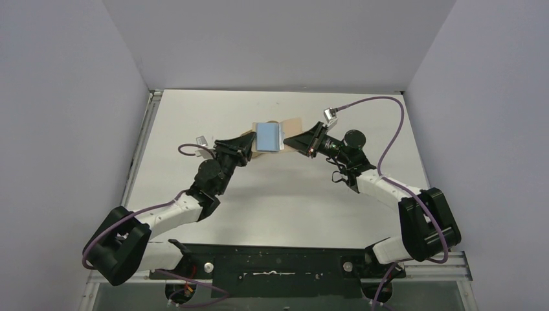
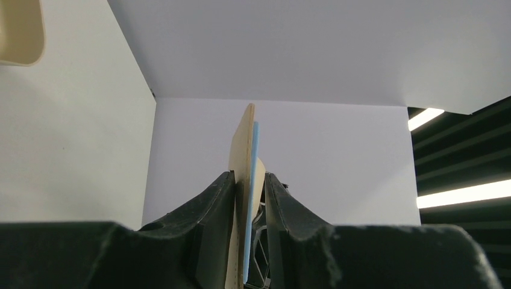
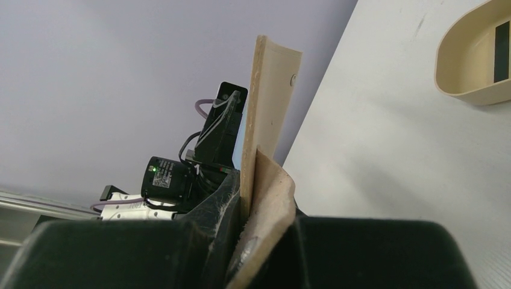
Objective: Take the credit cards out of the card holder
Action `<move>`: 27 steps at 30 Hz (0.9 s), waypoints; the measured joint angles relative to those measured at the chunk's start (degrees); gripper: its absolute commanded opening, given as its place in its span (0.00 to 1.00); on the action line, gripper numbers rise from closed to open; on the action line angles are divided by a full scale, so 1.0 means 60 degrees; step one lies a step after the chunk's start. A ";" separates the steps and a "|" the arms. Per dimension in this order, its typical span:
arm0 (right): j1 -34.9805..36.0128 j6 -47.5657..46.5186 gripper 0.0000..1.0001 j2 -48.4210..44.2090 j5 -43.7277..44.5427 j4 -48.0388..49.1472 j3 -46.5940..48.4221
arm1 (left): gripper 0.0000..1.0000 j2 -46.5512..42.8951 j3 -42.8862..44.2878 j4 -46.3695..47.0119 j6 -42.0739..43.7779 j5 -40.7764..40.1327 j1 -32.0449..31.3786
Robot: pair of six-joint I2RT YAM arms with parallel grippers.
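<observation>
The card holder (image 1: 269,137) hangs above the table between both grippers, opened with its light blue inside facing up. My left gripper (image 1: 248,144) is shut on its left edge. In the left wrist view its jaws (image 2: 248,178) pinch a tan panel (image 2: 242,144) and a thin blue layer (image 2: 255,150). My right gripper (image 1: 291,140) is shut on the holder's right edge. In the right wrist view it (image 3: 258,192) clamps the tan panel (image 3: 271,90) beside the folded snap tab (image 3: 274,198). I cannot tell whether the blue layer is a credit card or lining.
A tan oval tray (image 3: 464,72) sits on the white table (image 3: 385,156) beyond the holder, with a dark strip (image 3: 501,51) inside it. Its rim also shows in the left wrist view (image 2: 21,30). Grey walls close in the back and both sides.
</observation>
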 measured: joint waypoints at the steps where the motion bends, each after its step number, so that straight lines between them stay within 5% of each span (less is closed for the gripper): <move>1: 0.0000 0.0000 0.00 0.0000 0.0000 0.0015 -0.0007 | 0.20 0.0015 0.0007 -0.0004 0.0000 0.0033 0.0000; 11: 0.0000 0.0007 0.00 0.0004 -0.0004 0.0040 -0.0051 | 0.01 -0.0087 0.0007 -0.0459 -0.0004 0.0069 0.0011; 23: 0.0007 0.0004 0.00 0.0033 -0.0015 0.0229 -0.0259 | 0.00 -0.0597 0.0007 -0.0885 0.0674 0.0062 0.0025; 24: 0.0007 0.0000 0.06 0.0047 -0.0007 0.0237 -0.0288 | 0.00 -0.0619 0.0007 -0.0892 0.0831 0.0076 0.0025; 27: 0.0011 -0.0076 0.61 0.0138 0.0000 0.0197 -0.0379 | 0.00 -0.0783 0.0007 -0.1144 0.1351 0.0182 0.0033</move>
